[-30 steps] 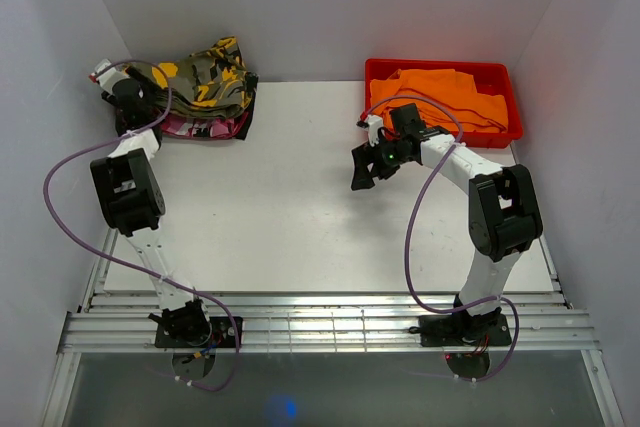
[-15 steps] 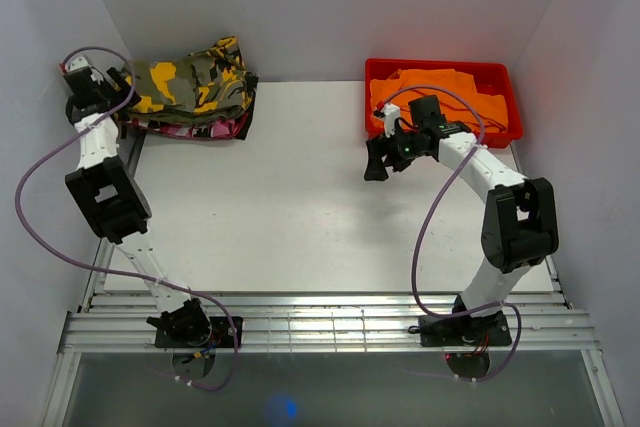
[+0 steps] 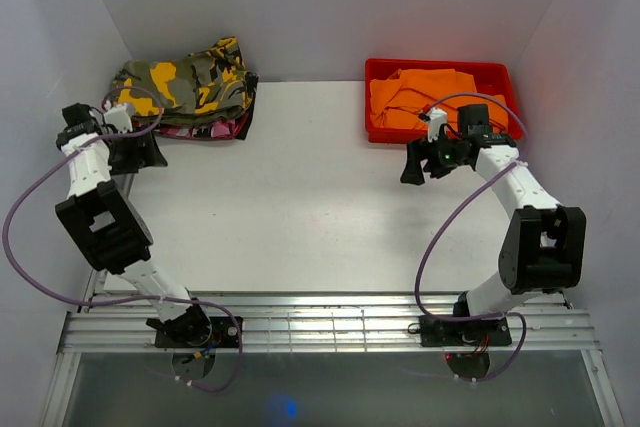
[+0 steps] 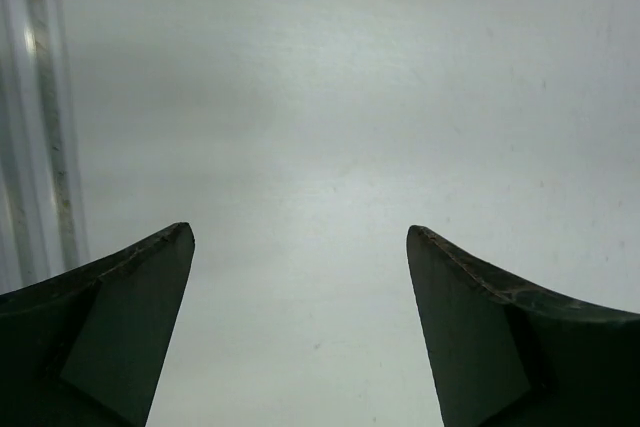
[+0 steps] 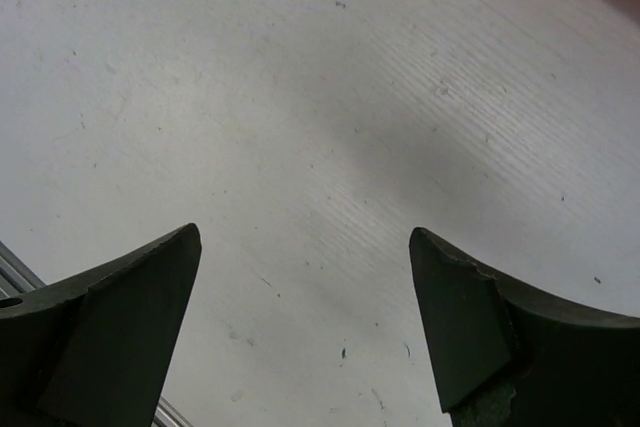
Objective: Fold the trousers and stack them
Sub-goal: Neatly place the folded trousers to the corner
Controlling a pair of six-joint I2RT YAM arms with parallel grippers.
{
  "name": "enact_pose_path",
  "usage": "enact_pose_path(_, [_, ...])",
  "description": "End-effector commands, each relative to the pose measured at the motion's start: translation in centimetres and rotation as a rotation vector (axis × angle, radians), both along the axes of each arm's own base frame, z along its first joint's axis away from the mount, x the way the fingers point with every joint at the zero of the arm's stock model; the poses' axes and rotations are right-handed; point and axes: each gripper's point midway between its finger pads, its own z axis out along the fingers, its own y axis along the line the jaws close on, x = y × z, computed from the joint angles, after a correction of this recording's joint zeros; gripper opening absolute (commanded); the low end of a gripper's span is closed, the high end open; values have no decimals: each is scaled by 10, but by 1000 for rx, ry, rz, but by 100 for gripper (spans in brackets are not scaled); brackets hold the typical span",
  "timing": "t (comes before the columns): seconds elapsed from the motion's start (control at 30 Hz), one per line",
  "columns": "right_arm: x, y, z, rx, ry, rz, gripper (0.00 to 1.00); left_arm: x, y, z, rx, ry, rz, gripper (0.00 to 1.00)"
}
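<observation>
A stack of folded trousers, camouflage (image 3: 190,85) on top with a pink pair (image 3: 205,128) under it, lies at the table's far left. Orange trousers (image 3: 440,95) lie crumpled in a red bin (image 3: 375,71) at the far right. My left gripper (image 3: 140,152) is open and empty over bare table just in front of the stack's left end; its wrist view (image 4: 300,237) shows only table between the fingers. My right gripper (image 3: 412,169) is open and empty over the table just in front of the bin; its wrist view (image 5: 305,237) shows only scuffed table.
White walls close in the left, back and right sides. A metal rail (image 4: 45,117) runs along the table's left edge. Slotted aluminium rails (image 3: 330,322) cross the near edge where both arm bases are bolted.
My left gripper has come off the stack and now sits in front of it. My right gripper has moved right, toward the bin's front.
</observation>
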Motion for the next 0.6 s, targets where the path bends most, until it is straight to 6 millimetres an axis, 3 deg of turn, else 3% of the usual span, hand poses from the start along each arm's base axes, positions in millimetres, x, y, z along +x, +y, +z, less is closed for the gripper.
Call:
enact_pose_path(0.0, [-22,-15,4,-17,-9,-8,90,-39,-36,25,40,-77,-190,98])
enact_pose_path(0.03, [-28,-18,5,-25,-20,-12,90,-52,-48,9,10,-52,-211,98])
enact_pose_path(0.1, [-42,-26,-10,-45,7,-22,90,-64,-67,11,17,-73,-260,98])
enact_pose_path(0.17, [-56,-30,-21,-55,34,-28,90,-80,-87,-9,11,-42,-300,98])
enact_pose_path(0.27, [-67,-35,-27,-60,47,-39,90,-93,-104,-23,53,-25,-331,98])
enact_pose_path(0.57, [-82,-33,-25,-42,43,-57,90,-86,-122,-2,56,-105,-337,98])
